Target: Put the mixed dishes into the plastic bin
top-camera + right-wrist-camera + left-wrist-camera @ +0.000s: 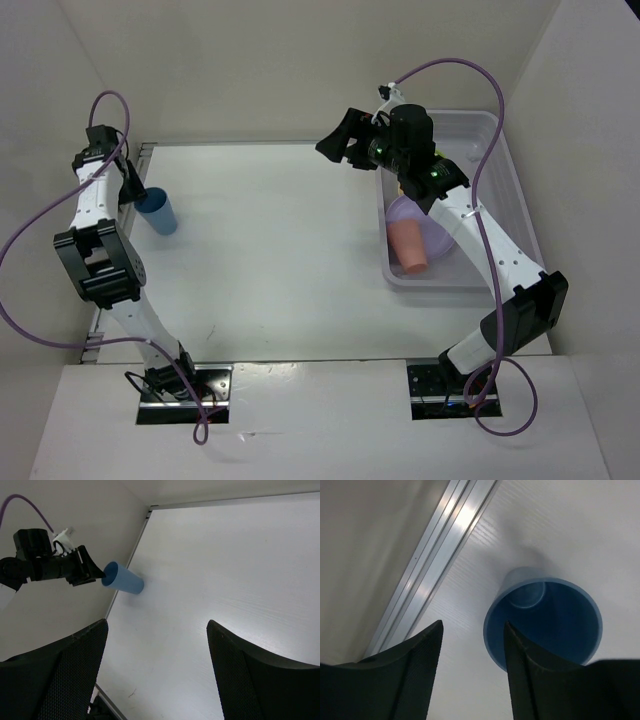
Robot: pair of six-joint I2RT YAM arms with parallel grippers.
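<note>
Over by the left wall, the blue cup [157, 211] stands upright on the tabletop [290, 250]. The left pincer [472, 625] sits at the cup's rim with its fingers apart, gripping nothing. The right pincer [338, 148] hangs wide open and empty above the tabletop, just left of the bin [440, 282]. Inside the bin lie a salmon cup [408, 246] and a lavender plate [425, 218].
</note>
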